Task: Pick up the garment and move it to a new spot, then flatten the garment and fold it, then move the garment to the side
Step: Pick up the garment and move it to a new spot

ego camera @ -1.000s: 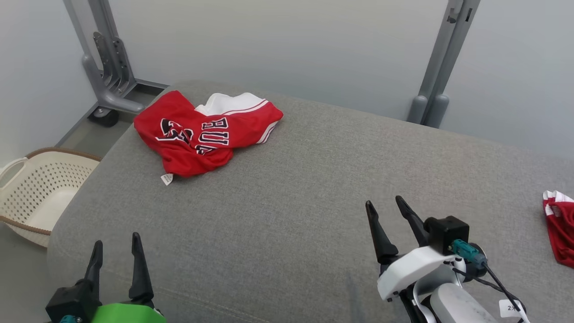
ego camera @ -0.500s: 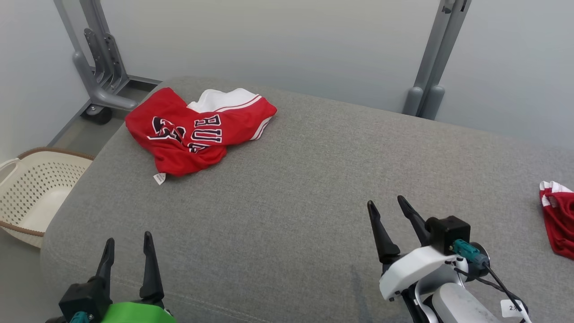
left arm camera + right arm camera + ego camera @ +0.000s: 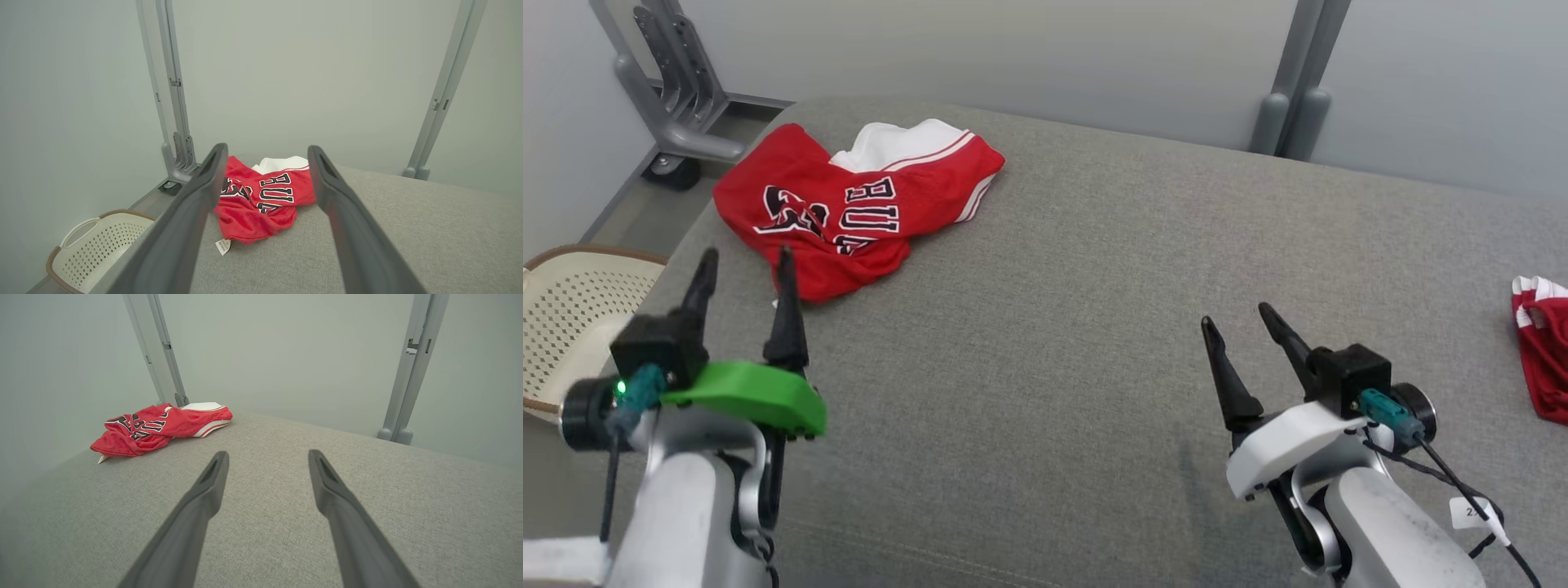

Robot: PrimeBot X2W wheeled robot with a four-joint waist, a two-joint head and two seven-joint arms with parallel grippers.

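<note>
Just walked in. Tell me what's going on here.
A two-armed robot is about to pick up a crumpled red jersey lying at the far left of a grey cushion. Its left gripper, open, is lined up on the jersey but holds nothing. The right gripper, also open, hovers over bare cushion. Nothing is folded yet.

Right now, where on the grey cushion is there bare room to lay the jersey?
The middle of the cushion is bare, between the crumpled red jersey far left and a second red garment at the right edge. Crowded: the far-left corner, left gripper near the jersey.
</note>
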